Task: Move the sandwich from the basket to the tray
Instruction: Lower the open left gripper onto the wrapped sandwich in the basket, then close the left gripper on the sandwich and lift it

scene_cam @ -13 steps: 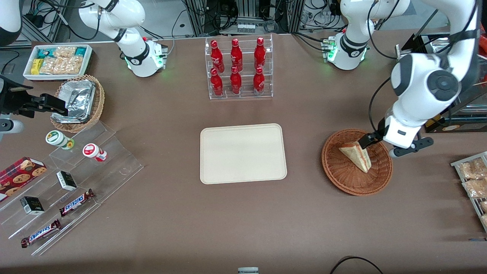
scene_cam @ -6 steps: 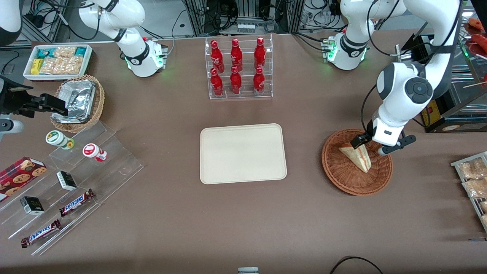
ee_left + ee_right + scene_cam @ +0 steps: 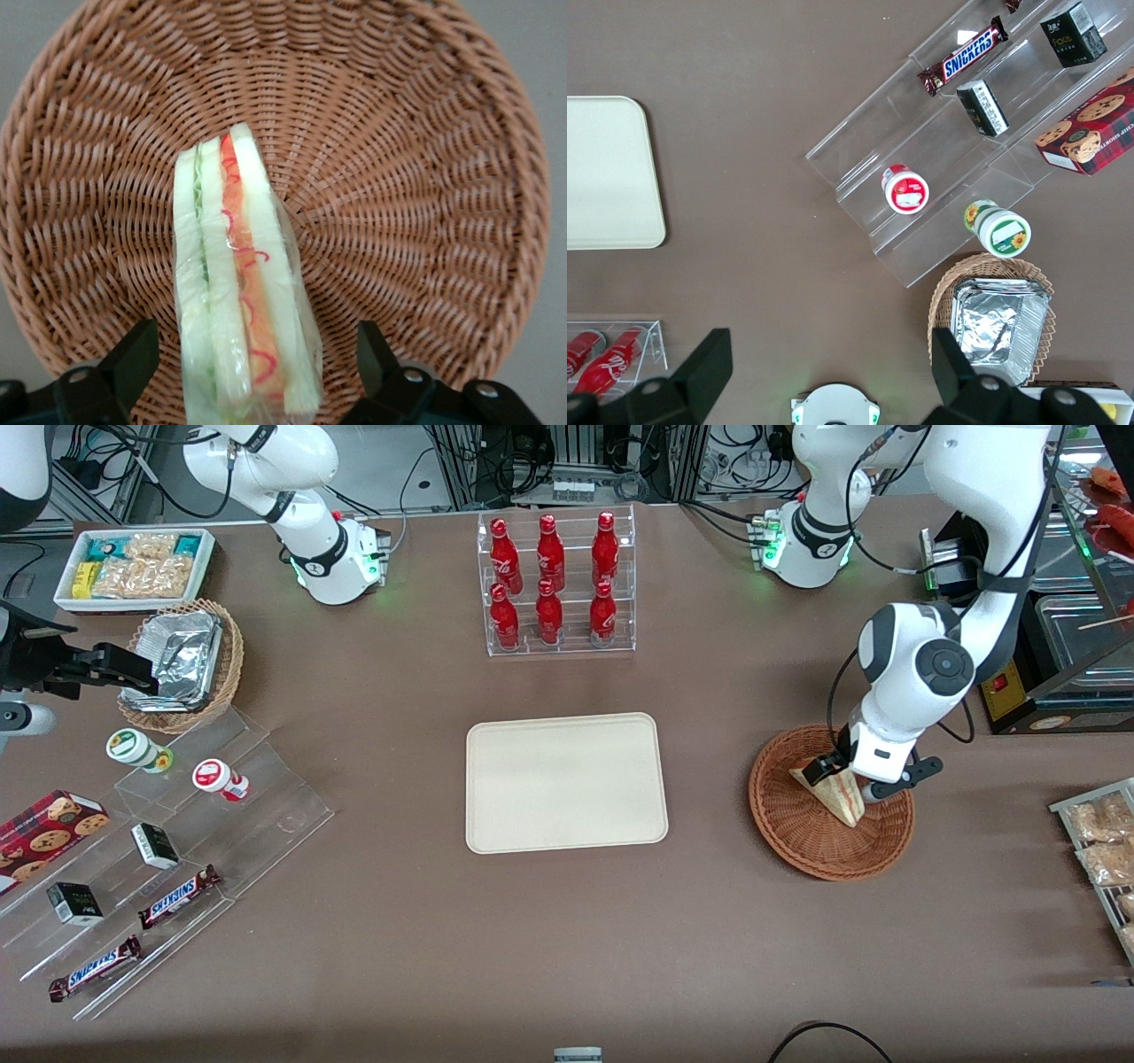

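The sandwich (image 3: 837, 793), a wrapped white-bread wedge with red, orange and green filling, lies in the reddish-brown wicker basket (image 3: 802, 833) toward the working arm's end of the table. In the left wrist view the sandwich (image 3: 244, 283) stands on edge in the basket (image 3: 416, 177). My left gripper (image 3: 848, 779) is low over the basket, open, with one finger (image 3: 133, 354) on each side of the sandwich's wide end and gaps between them and it. The cream tray (image 3: 565, 781) lies flat at the table's middle, bare.
A clear rack of red bottles (image 3: 556, 584) stands farther from the camera than the tray. A wire rack of snack packets (image 3: 1103, 841) lies beside the basket at the table's edge. Clear stepped shelves with snacks (image 3: 159, 850) and a tan foil basket (image 3: 182, 660) lie toward the parked arm's end.
My left arm has come down over the basket. The gripper now straddles the sandwich's wide end. The sandwich has not moved.
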You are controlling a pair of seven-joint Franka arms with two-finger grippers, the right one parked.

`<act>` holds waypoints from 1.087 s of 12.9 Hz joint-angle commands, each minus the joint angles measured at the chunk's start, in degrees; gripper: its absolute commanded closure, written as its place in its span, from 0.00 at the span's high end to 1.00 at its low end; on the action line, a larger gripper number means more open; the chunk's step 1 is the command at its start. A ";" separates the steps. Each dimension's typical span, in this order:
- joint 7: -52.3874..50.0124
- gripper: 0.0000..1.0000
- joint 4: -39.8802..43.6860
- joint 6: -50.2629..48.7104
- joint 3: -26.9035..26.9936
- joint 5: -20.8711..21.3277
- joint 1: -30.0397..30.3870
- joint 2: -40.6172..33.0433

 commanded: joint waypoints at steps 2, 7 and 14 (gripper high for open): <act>-0.98 0.13 0.52 0.07 0.12 0.82 0.36 -0.21; -0.89 0.00 3.32 -10.08 -0.14 4.83 -0.17 -4.33; -2.46 0.00 29.14 -39.37 -3.92 3.12 -7.88 -1.72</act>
